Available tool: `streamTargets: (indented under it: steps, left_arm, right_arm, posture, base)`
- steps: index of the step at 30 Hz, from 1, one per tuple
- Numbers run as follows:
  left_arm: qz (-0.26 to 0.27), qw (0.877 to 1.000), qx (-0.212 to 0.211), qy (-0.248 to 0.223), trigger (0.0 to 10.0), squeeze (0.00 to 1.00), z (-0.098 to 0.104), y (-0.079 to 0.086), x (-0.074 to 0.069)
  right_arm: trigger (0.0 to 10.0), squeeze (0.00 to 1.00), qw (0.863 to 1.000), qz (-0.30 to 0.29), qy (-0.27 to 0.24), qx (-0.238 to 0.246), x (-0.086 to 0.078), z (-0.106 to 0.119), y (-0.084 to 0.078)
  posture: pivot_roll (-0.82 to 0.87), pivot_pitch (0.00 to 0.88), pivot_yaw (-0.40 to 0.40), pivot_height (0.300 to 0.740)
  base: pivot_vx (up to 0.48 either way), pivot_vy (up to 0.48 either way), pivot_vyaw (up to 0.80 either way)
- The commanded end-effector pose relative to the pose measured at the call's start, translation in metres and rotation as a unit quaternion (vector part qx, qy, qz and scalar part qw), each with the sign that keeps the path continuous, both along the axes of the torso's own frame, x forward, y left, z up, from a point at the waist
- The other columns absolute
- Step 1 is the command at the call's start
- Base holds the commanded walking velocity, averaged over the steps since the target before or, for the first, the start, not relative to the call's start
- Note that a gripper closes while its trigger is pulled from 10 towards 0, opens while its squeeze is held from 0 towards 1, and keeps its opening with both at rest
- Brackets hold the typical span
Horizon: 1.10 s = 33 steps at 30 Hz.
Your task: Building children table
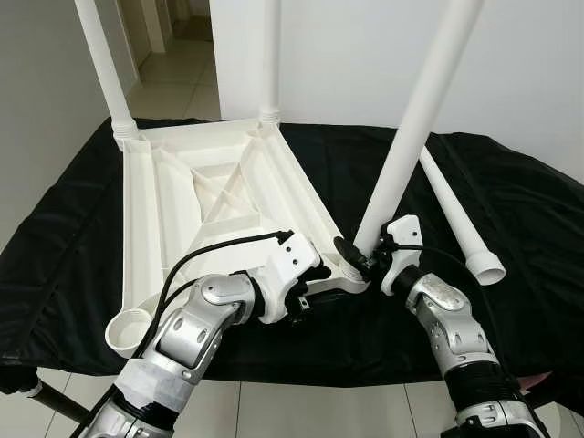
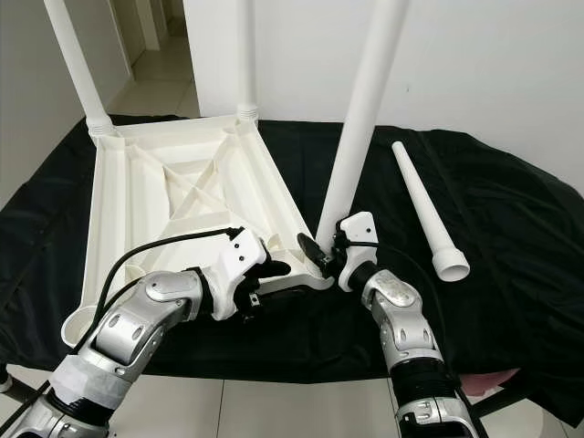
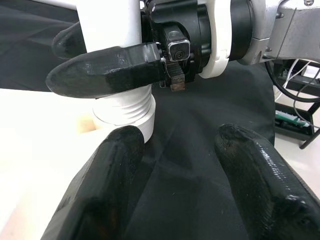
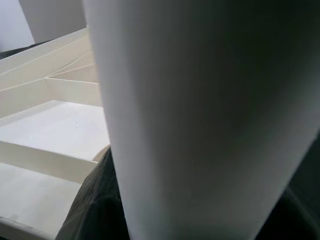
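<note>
Black-draped tabletop (image 1: 511, 182): right hand (image 1: 372, 257) grips third leg (image 1: 415, 128) over near-right socket; open left hand (image 1: 319, 274) braces frame (image 1: 146, 210).

A home: tiled floor (image 1: 274, 411), white walls (image 1: 365, 55), hallway doorway (image 1: 173, 46).

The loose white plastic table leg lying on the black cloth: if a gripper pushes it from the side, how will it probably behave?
The loose white plastic table leg is a round, tapered tube, so it would likely roll, curving toward its narrow end. It looks hollow at the wide end, so probably light and stiff. The wrinkled black cloth may slow it.
</note>
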<state>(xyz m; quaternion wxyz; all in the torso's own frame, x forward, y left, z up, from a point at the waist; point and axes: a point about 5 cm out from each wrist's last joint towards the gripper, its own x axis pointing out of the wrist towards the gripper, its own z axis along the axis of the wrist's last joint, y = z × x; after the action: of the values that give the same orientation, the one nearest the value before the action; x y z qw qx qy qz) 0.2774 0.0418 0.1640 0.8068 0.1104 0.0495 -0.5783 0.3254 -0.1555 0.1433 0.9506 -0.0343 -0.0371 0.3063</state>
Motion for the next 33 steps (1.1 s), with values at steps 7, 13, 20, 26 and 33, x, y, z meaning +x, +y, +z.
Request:
streamTargets:
  steps: [7,13,20,26,33]
  left_arm:
    - [0.011,1.000,0.000,0.008,10.0,0.00,-0.003,-0.002,-0.003]
    - [0.011,1.000,-0.003,0.001,10.0,0.00,-0.001,-0.005,0.001]
    - [0.021,1.000,-0.002,-0.006,10.0,0.00,0.000,-0.007,0.006]
    - [0.033,0.999,0.000,-0.008,10.0,0.00,0.001,-0.001,0.005]
    - [0.038,0.999,-0.002,0.000,10.0,0.00,-0.003,0.000,0.002]
  right_arm:
    - [0.0,0.00,0.999,-0.011,0.041,0.021,-0.010,-0.019,0.001]
    - [10.0,0.00,0.996,-0.072,0.032,0.038,-0.013,-0.014,0.004]
    - [10.0,0.00,0.982,-0.176,0.040,0.060,-0.014,-0.013,0.005]
    - [10.0,0.00,0.953,-0.281,0.062,0.092,-0.017,-0.015,0.009]
    - [10.0,1.00,0.941,-0.310,0.040,0.127,-0.025,-0.007,0.027]
  posture:
    - [0.03,0.068,-0.016,0.740]
    - [0.02,0.054,-0.021,0.740]
    - [0.03,0.045,-0.033,0.740]
    - [0.05,0.048,-0.044,0.740]
    - [0.05,0.062,-0.036,0.740]
  base:
    - [0.000,0.000,0.00]
    - [0.000,0.000,0.00]
    - [0.000,0.000,0.00]
    - [0.000,0.000,0.00]
    - [0.000,0.000,0.00]
